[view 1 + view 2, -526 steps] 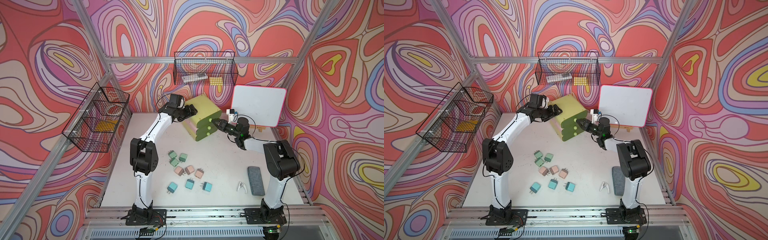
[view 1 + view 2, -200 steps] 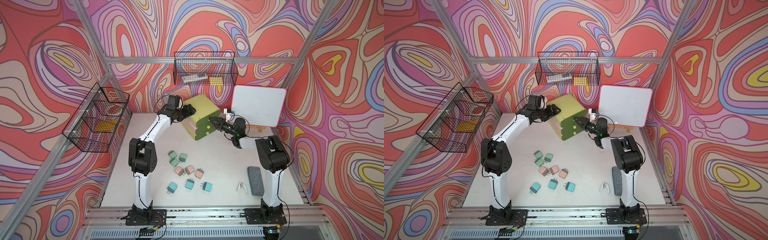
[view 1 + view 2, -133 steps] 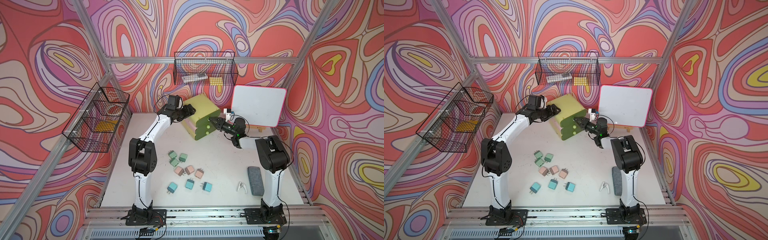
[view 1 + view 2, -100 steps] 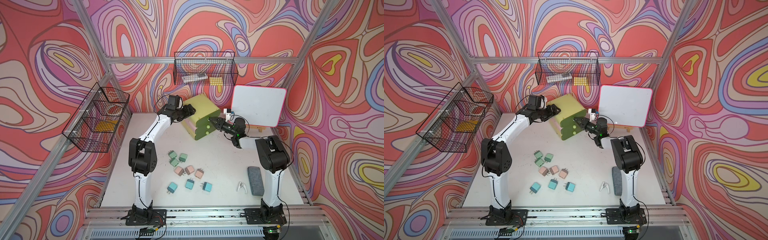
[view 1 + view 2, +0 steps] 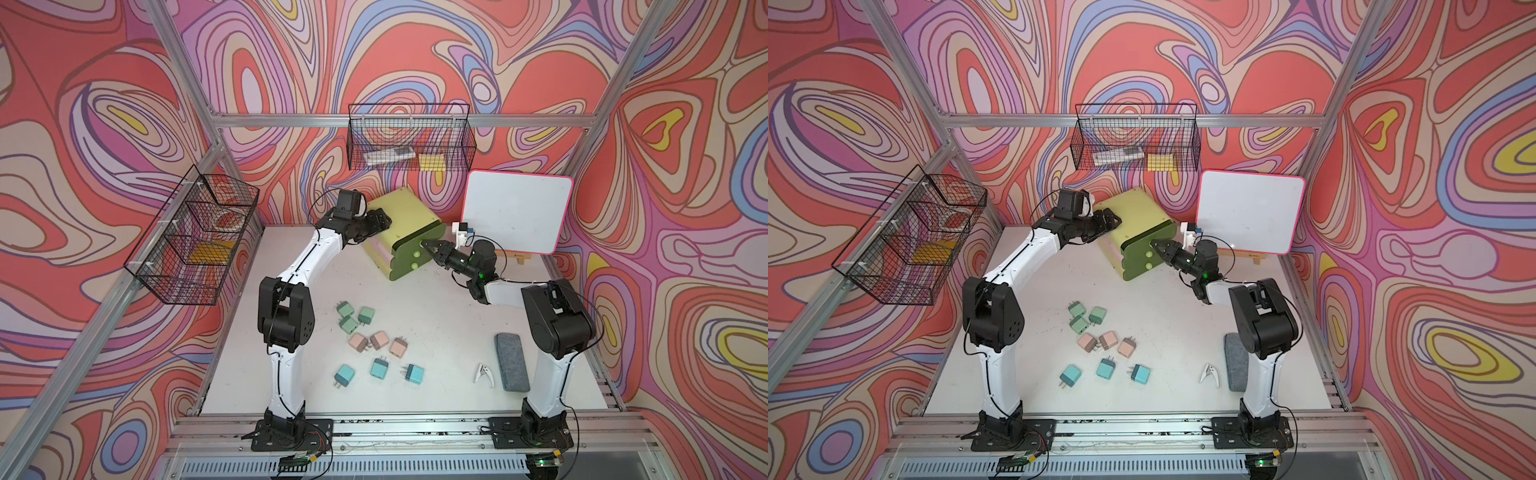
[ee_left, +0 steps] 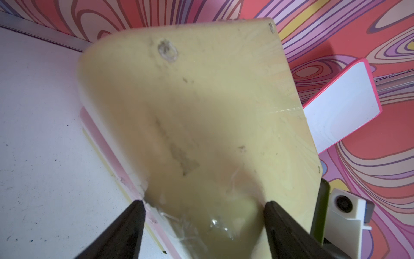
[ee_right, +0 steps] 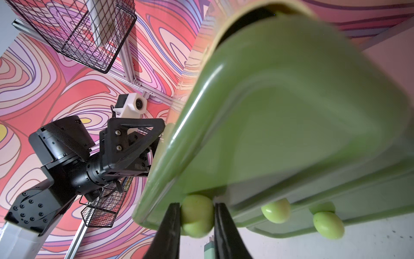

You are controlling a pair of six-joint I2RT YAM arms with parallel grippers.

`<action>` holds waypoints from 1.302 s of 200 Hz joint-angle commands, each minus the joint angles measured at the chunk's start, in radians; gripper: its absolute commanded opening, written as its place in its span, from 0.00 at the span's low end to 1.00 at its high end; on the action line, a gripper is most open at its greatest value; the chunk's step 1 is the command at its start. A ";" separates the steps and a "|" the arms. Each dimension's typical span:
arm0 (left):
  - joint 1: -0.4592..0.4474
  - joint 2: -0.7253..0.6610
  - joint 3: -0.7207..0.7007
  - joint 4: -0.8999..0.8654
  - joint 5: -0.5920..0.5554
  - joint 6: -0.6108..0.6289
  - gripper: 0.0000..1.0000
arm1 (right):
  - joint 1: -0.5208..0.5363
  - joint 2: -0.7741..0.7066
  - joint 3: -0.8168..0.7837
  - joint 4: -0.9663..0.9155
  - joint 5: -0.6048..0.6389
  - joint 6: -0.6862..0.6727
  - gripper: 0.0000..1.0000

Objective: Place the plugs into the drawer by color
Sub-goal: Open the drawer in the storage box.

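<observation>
Left gripper (image 6: 203, 203) braced the chest's (image 5: 405, 212) left side, right gripper (image 7: 196, 205) clamped its top knob (image 7: 197, 220); plugs (image 5: 379, 340) lay on the worktop (image 5: 440, 328).

Pink-rimmed whiteboard (image 5: 515, 216), wire baskets (image 5: 409, 143) — grey eraser (image 5: 511, 361) beside white clip (image 5: 482, 372)

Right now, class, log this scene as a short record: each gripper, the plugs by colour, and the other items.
left gripper: open, against the chest's left side
right gripper: closed on the top knob
green plugs: three, loose on the table
pink plugs: three, loose, next to the green ones
teal plugs: three, loose, nearest the arm bases
other items: whiteboard, eraser, clip
</observation>
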 commanded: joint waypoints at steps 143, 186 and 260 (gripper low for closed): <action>-0.001 0.041 0.009 -0.121 -0.055 0.031 0.82 | 0.002 -0.288 -0.264 -0.161 0.075 -0.166 0.10; -0.003 0.035 0.011 -0.133 -0.056 0.041 0.82 | 0.002 -0.290 -0.262 -0.171 0.066 -0.192 0.21; -0.004 -0.019 0.047 -0.236 -0.051 0.122 0.86 | 0.022 -0.457 -0.288 -0.454 0.078 -0.367 0.59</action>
